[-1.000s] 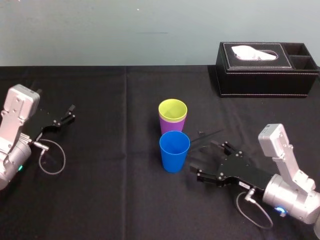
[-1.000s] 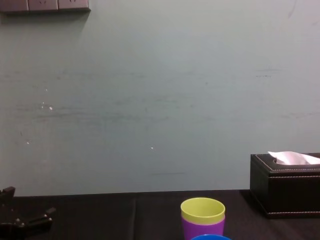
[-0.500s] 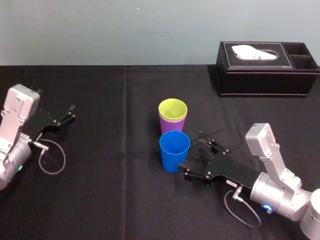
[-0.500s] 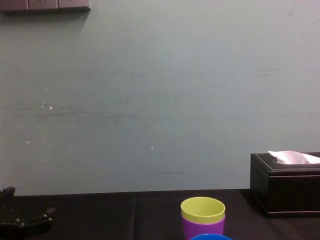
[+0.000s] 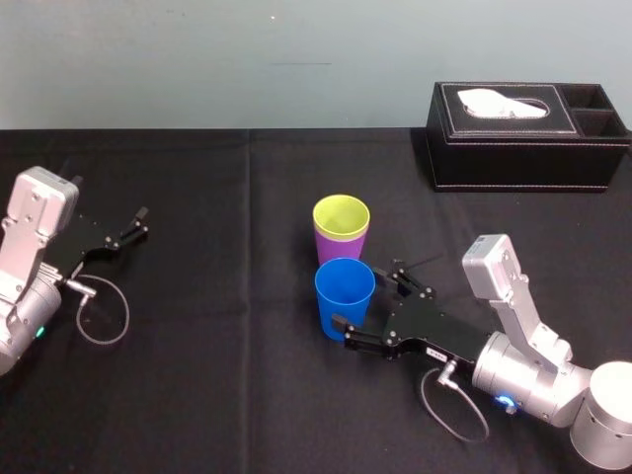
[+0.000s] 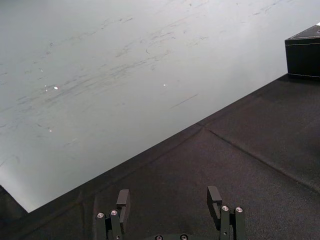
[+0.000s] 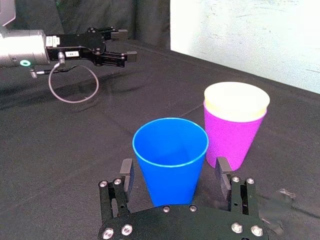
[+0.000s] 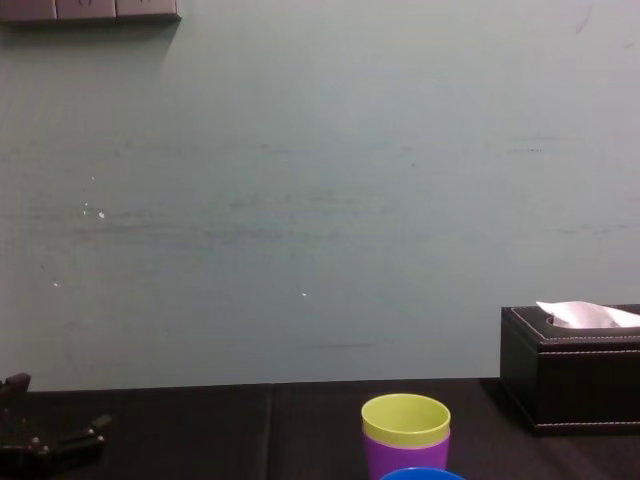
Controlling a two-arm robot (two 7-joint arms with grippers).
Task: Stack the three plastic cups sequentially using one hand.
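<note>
**Q:** Where do the cups and the working arm stand?

**A:** The yellow-green cup (image 5: 342,215) sits nested in the purple cup (image 5: 338,250) at mid-tabletop (image 5: 217,375). The blue cup (image 5: 345,296) stands upright just in front of that pair, on the robot's side. The right pincer (image 7: 174,169) lies low, its fingers (image 7: 126,172) spread to either side of the blue cup's lower wall. A gap shows on each side, so nothing is pinched yet. The left pincer (image 5: 139,221) rests at the far left, also spread, well apart from the cups.

**Q:** What could go wrong from here?

**A:** Three risks seem likely:
- **Tipping:** uneven closing could push the light cup over or against the stacked pair.
- **Slipping:** the smooth taper may slide out of a low pinch as the cup is lifted.
- **Snagging:** too low a lift could catch the yellow-green rim and topple the stack.

The black tissue box (image 5: 523,138) stands well clear.
</note>
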